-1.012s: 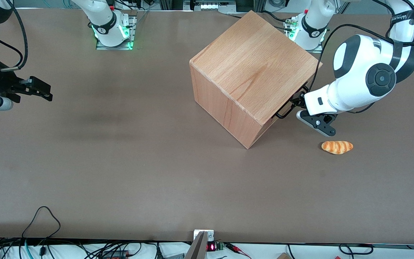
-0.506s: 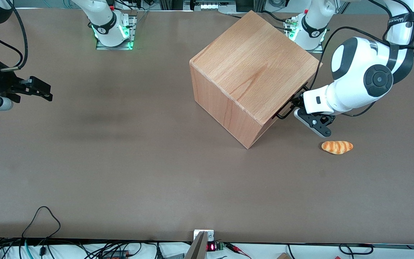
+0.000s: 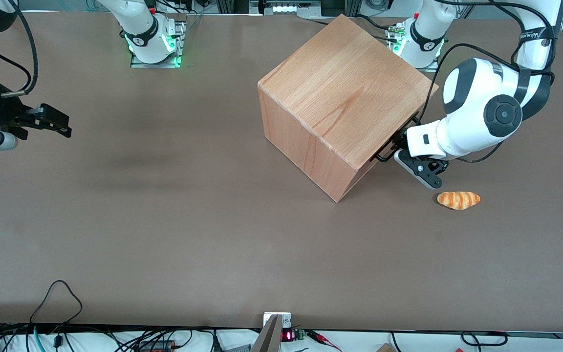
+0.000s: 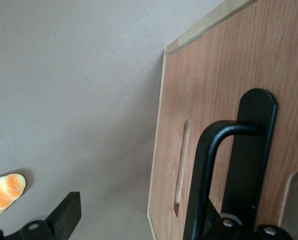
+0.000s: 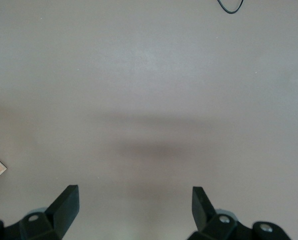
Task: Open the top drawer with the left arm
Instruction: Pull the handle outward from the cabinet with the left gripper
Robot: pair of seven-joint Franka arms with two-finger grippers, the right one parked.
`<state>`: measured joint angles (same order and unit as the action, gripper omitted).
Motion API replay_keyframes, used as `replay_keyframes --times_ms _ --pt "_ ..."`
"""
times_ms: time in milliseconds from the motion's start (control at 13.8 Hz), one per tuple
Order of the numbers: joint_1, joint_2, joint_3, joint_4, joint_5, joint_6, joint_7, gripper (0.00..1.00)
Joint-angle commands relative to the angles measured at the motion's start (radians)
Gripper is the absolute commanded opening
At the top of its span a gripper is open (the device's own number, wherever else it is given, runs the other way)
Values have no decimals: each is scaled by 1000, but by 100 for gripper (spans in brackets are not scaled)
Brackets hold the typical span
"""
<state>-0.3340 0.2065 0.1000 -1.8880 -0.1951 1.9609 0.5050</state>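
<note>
The wooden cube cabinet (image 3: 345,98) stands on the table, its front turned toward the working arm's end. The top drawer (image 4: 214,95) shows as a beech front panel with a black loop handle (image 4: 207,170) (image 3: 383,155). My left arm's gripper (image 3: 395,147) (image 4: 134,215) is right at the drawer front, level with the handle and open. One fingertip (image 4: 66,212) stands free over the table. The handle's bar lies across the place of the other finger, which is hidden. From the front, the drawer front is almost entirely hidden under the cabinet top.
A small orange bread roll (image 3: 458,200) (image 4: 4,192) lies on the brown table (image 3: 213,220), nearer to the front camera than the gripper and close to the wrist. The arm bases (image 3: 425,39) stand farther from the front camera than the cabinet.
The left arm's wrist and gripper have moved in toward the cabinet front, still open. The cabinet and the bread roll have stayed put.
</note>
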Motion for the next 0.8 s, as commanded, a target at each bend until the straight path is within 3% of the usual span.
replay_keyframes --times_ms 0,723 --pt "6 30 49 0 -20 82 35 100" --pt "20 186 245 81 -18 326 101 100"
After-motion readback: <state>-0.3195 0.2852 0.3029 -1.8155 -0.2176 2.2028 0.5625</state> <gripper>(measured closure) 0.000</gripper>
